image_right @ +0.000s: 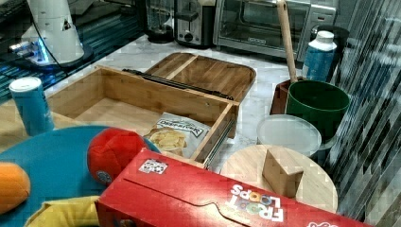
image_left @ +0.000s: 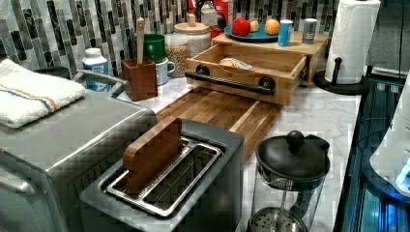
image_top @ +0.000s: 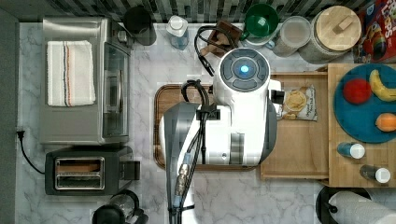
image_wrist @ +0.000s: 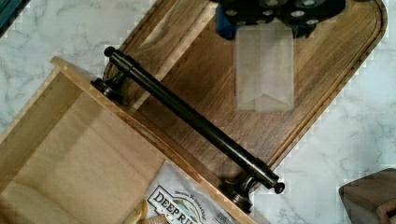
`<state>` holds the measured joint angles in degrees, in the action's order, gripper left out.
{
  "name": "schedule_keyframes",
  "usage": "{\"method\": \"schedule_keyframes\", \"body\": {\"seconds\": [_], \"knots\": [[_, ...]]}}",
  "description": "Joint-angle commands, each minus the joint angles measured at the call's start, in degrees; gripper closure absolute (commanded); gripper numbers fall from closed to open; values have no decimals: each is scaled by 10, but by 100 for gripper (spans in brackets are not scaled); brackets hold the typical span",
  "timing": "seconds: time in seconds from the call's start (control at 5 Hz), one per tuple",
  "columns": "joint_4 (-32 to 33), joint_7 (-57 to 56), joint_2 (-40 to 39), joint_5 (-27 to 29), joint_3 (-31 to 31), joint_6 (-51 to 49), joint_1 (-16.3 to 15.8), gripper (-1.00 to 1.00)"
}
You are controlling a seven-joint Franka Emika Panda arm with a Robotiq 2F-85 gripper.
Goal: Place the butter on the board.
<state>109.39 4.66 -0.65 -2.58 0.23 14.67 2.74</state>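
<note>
While the wrist view is showing the butter (image_wrist: 264, 65), a pale wrapped block, the top view is hiding it under the arm (image_top: 243, 107). The butter is sitting in the gripper (image_wrist: 264, 21), with the jaws closing on its upper end and a blue pad on each side. It is hanging over the board (image_wrist: 327, 70), inside the rim; it is not touching the wood. The left and right views are showing the board's wood from the side, lying flat on the marble counter (image_left: 329, 111). The drawer (image_wrist: 56, 154) is standing open just beside the board, its dark handle (image_wrist: 191, 119) reaching over the board's edge. A chips bag (image_wrist: 187, 205) is lying in the drawer. In the top view the arm is folding over the board, wrist pointing straight down, cables (image_top: 198, 135) running along its back. The right view is catching the arm's white base (image_right: 52, 28), well apart from the board.
</note>
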Motion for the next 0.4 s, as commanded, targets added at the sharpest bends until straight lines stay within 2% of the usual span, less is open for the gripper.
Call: {"method": "schedule_keyframes", "body": {"seconds": [0.2, 0.4], "knots": [[0, 0, 1, 0, 6, 0, 6, 100], [24, 51, 19, -5, 12, 7, -3, 100]]}}
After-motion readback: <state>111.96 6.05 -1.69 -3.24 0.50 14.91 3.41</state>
